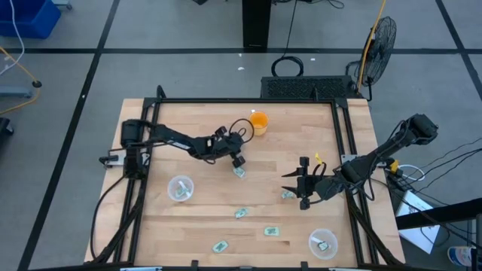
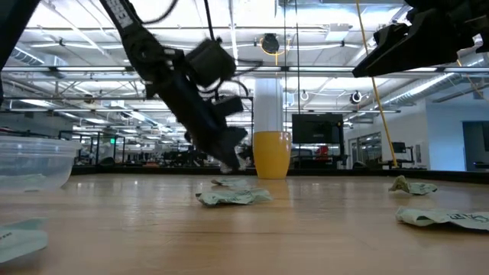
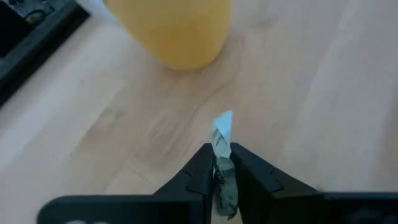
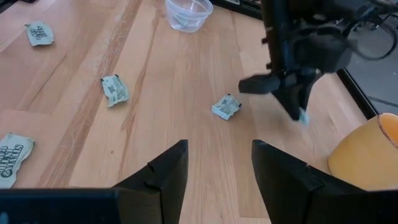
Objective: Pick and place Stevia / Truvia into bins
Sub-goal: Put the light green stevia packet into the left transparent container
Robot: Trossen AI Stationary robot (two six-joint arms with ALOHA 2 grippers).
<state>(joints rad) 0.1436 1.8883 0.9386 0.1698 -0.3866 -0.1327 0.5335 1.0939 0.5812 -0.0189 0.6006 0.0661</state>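
Left claw (image 3: 216, 167) is pinching a Stevia packet (image 3: 222, 134) near the orange cup (image 1: 259, 123); right claw (image 4: 216, 163) is hanging open above the surface (image 1: 196, 218).

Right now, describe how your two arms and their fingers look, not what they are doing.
Both the left arm and right arm are dark, slim, jointed links with black cables trailing off their bases. Each ends in two black, wedge-shaped fingers. The right arm carries a small yellow marking near its wrist.

Bare wood is seen beneath the left gripper (image 1: 238, 159). Its far side is blocked by 1 orange cup (image 1: 259, 123); 1 packet (image 1: 239, 172) lies just beside it.
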